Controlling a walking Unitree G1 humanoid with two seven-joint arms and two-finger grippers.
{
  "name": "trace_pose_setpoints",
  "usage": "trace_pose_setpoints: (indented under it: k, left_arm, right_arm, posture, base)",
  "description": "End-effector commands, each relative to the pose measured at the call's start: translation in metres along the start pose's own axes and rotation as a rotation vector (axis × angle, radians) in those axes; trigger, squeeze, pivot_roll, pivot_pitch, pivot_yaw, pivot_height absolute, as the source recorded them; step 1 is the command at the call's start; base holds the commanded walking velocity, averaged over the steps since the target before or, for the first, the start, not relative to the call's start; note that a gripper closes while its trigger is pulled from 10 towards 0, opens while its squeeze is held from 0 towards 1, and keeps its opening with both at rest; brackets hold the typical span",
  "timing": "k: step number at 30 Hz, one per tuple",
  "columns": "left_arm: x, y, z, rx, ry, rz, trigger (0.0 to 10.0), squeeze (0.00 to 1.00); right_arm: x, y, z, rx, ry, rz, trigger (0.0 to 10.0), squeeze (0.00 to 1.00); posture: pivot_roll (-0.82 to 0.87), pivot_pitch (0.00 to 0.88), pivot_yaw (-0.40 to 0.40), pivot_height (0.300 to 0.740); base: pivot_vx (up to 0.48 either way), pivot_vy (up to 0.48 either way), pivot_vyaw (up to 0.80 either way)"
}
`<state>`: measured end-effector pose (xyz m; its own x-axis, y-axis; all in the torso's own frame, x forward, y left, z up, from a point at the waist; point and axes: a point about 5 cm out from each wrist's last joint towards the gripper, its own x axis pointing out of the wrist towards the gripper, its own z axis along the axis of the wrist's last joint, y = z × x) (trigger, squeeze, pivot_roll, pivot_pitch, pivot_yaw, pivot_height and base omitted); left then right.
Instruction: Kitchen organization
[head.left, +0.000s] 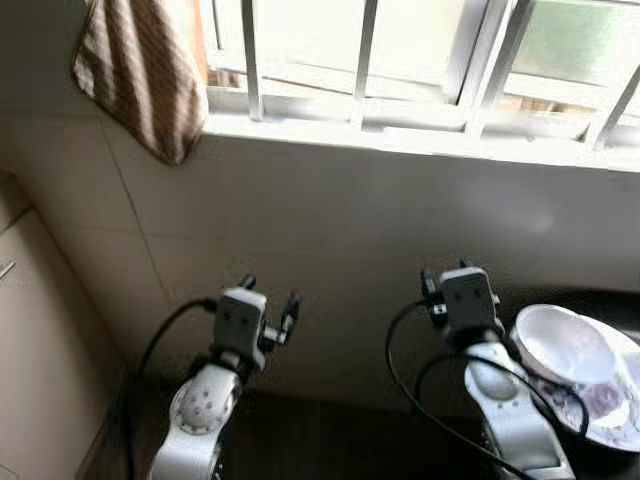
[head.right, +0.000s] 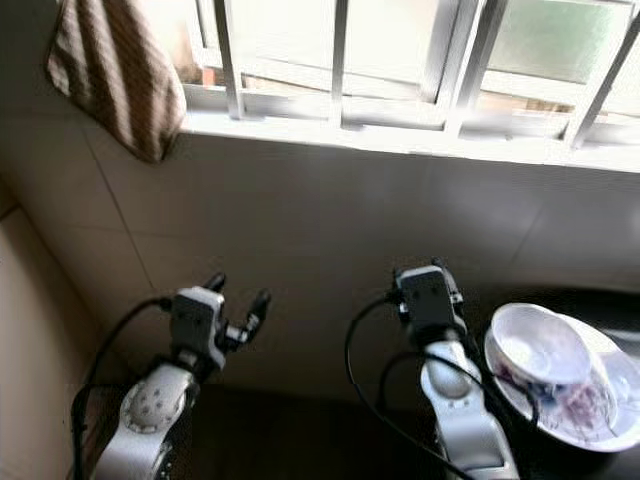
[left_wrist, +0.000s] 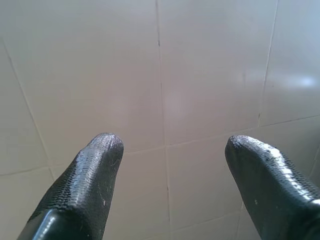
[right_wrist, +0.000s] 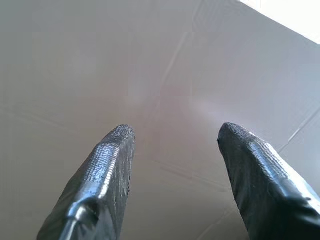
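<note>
Both arms are raised toward a tiled wall under a barred window.

A brown striped cloth (head.left: 140, 70) hangs at the upper left, beside the window bars (head.left: 365, 45). Below it, the left gripper (head.left: 268, 300) points at the tiled wall (left_wrist: 160, 75) with its fingers (left_wrist: 85, 185) spread apart and nothing between them. The right gripper (right_wrist: 175, 135) also faces the wall, fingers spread and empty. At the far right, a white bowl (head.left: 560, 345) lies tilted on a patterned plate (head.left: 615, 415), on the dark counter (head.left: 330, 440) just beside the right arm.
</note>
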<state>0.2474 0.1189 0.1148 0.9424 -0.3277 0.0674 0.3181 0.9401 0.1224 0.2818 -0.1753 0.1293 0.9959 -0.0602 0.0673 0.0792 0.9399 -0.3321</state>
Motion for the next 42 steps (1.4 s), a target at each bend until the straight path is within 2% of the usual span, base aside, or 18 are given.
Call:
trace_pose_setpoints:
  k: [1,9,14,17,24,27,28,29,30,33,34,35,42]
  left_arm:
    - [-0.004,0.007,0.000,0.015,0.001,0.016,10.0,0.00]
    - [-0.003,0.007,0.000,0.019,0.007,0.016,10.0,0.00]
    - [-0.004,0.006,-0.001,0.020,0.009,0.017,10.0,0.00]
    - [-0.004,0.006,-0.001,0.019,0.010,0.019,10.0,0.00]
    - [-0.003,0.008,-0.001,0.002,0.006,0.035,10.0,0.00]
    - [-0.002,0.008,-0.001,0.007,0.015,0.034,10.0,0.00]
    - [-0.002,0.008,-0.001,0.007,0.015,0.034,10.0,0.00]
    - [-0.002,0.008,-0.002,0.008,0.016,0.035,10.0,0.00]
    - [-0.002,0.007,-0.002,0.008,0.017,0.035,10.0,0.00]
    - [-0.002,0.007,-0.002,0.008,0.019,0.037,10.0,0.00]
    - [-0.002,0.007,-0.002,0.008,0.020,0.037,10.0,0.00]
    - [-0.002,0.007,-0.002,0.008,0.021,0.038,10.0,0.00]
    - [-0.002,0.007,-0.003,0.008,0.022,0.037,10.0,0.00]
  right_arm:
    - [0.000,0.006,0.004,0.004,-0.014,0.014,10.0,0.00]
    - [0.001,0.008,0.003,-0.011,-0.010,0.029,10.0,0.00]
    - [0.001,0.009,0.003,-0.016,-0.003,0.044,10.0,0.00]
    - [0.003,0.006,0.001,-0.019,0.006,0.050,10.0,0.00]
    - [0.011,-0.001,-0.008,0.018,0.086,0.094,10.0,0.00]
    - [0.020,-0.009,-0.019,0.032,0.199,0.120,10.0,0.00]
    - [0.020,-0.009,-0.019,0.032,0.199,0.120,10.0,0.00]
    - [0.023,-0.015,-0.029,-0.004,0.275,0.109,10.0,0.00]
    - [0.024,-0.017,-0.032,-0.013,0.302,0.104,10.0,0.00]
    - [0.026,-0.025,-0.037,-0.020,0.344,0.078,10.0,0.00]
    - [0.026,-0.032,-0.043,-0.064,0.385,0.047,10.0,0.00]
    - [0.026,-0.035,-0.046,-0.067,0.403,0.035,10.0,0.00]
    - [0.024,-0.038,-0.056,-0.076,0.494,0.044,10.0,0.00]
  posture:
    - [-0.01,0.000,-0.039,0.740]
    - [-0.01,0.000,-0.040,0.740]
    - [-0.01,0.000,-0.039,0.740]
    - [-0.01,0.000,-0.041,0.740]
    - [-0.01,0.000,-0.045,0.740]
    - [-0.01,0.000,-0.047,0.740]
    - [-0.01,0.000,-0.047,0.740]
    - [-0.01,0.000,-0.048,0.740]
    - [-0.01,0.000,-0.048,0.740]
    - [-0.01,0.000,-0.050,0.740]
    - [-0.01,0.000,-0.052,0.740]
    - [-0.01,0.000,-0.052,0.740]
    - [-0.01,0.000,-0.052,0.740]
  base:
    - [0.000,0.000,-0.66]
    - [0.000,0.000,-0.08]
    - [0.000,-0.462,0.00]
    - [0.000,0.000,0.00]
    - [0.000,0.000,0.00]
    - [0.000,0.000,0.00]
    - [0.000,0.000,0.00]
    - [0.000,0.000,0.00]
    - [0.000,0.000,0.00]
    - [0.000,0.000,0.00]
    - [0.000,0.000,0.00]
    - [0.000,0.000,0.00]
    - [0.000,0.000,0.00]
